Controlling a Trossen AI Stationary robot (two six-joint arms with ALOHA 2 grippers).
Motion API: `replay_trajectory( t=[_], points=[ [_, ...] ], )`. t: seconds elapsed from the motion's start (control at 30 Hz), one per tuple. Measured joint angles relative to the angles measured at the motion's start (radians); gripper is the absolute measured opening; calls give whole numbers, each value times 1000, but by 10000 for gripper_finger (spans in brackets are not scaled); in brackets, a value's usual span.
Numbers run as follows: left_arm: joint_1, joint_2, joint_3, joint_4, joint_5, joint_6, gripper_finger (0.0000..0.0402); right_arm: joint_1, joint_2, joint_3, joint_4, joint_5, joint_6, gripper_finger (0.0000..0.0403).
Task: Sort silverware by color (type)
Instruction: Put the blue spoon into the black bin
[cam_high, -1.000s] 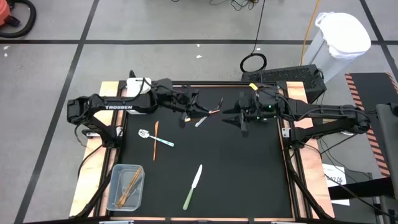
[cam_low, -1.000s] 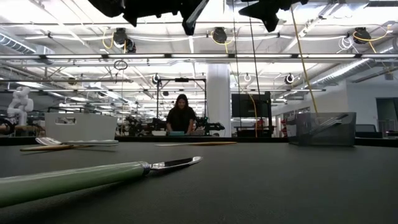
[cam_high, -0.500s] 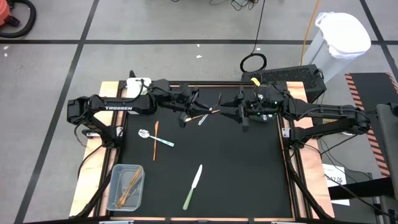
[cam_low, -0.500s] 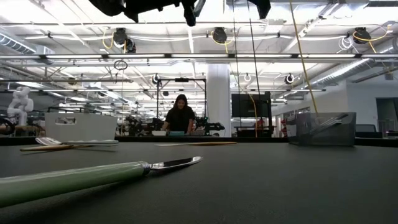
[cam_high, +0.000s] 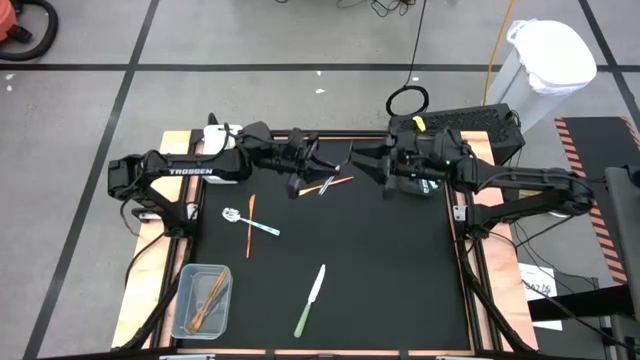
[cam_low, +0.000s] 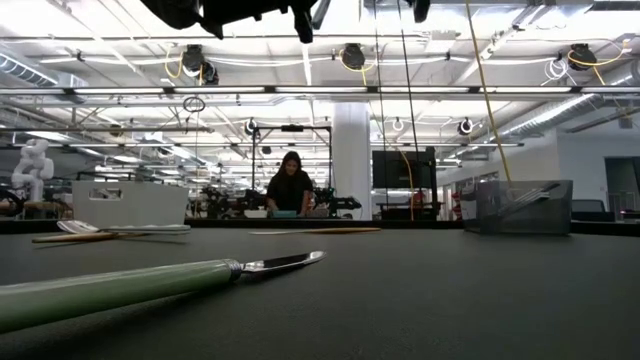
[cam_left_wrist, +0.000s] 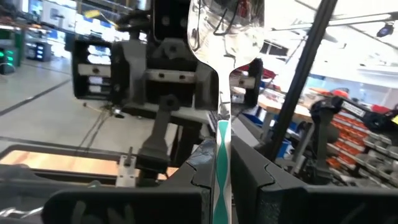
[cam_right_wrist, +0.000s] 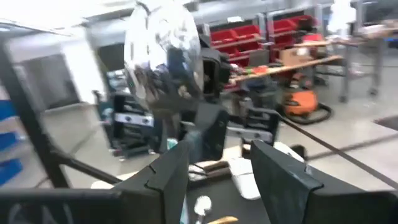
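Observation:
My left gripper (cam_high: 312, 172) is above the table's far middle, shut on a silver spoon (cam_left_wrist: 224, 37) with a light-blue handle. My right gripper (cam_high: 372, 172) faces it from the right, open. In the right wrist view the spoon's bowl (cam_right_wrist: 163, 65) stands close above my open fingers (cam_right_wrist: 168, 177); I see no touch. An orange utensil (cam_high: 338, 182) lies on the table below the two grippers. Another blue-handled spoon (cam_high: 248, 221) and an orange utensil (cam_high: 250, 228) lie on the left. A pale-green knife (cam_high: 309, 301) lies near the near edge. My left gripper pinches the spoon's light-blue handle (cam_left_wrist: 222, 158) between its two fingers. The fingers point about level toward the table's right, and the handle runs along them. The bowl (cam_left_wrist: 225, 28) sticks out ahead toward my right gripper. The spoon is lifted clear of the table.
A clear bin (cam_high: 204, 297) with orange utensils sits at the near left corner. A white bin (cam_high: 222, 135) stands at the far left. In the low view a dark bin (cam_low: 515, 207) holding utensils stands far right. A person (cam_low: 291, 185) sits in the room beyond.
My right gripper has moved toward the far edge and left, closing on my left gripper, and has risen. My left gripper has lifted the spoon a little and shifted slightly toward the far edge.

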Motion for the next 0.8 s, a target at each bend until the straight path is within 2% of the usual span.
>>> replay_trajectory(
  t=[0.1,0.4,0.63,0.8],
  points=[
    [1,0,0,-2,17,10,27,-11,31,26,14,-63,31,169],
    [1,-3,0,3,-21,88,27,-18,162,129,10,-110,16,169],
    [1,1,0,-15,-45,88,27,-16,159,141,-21,-144,24,145],
    [11,0,0,-14,-47,87,27,-17,132,141,-30,-142,32,149]
  ],
)
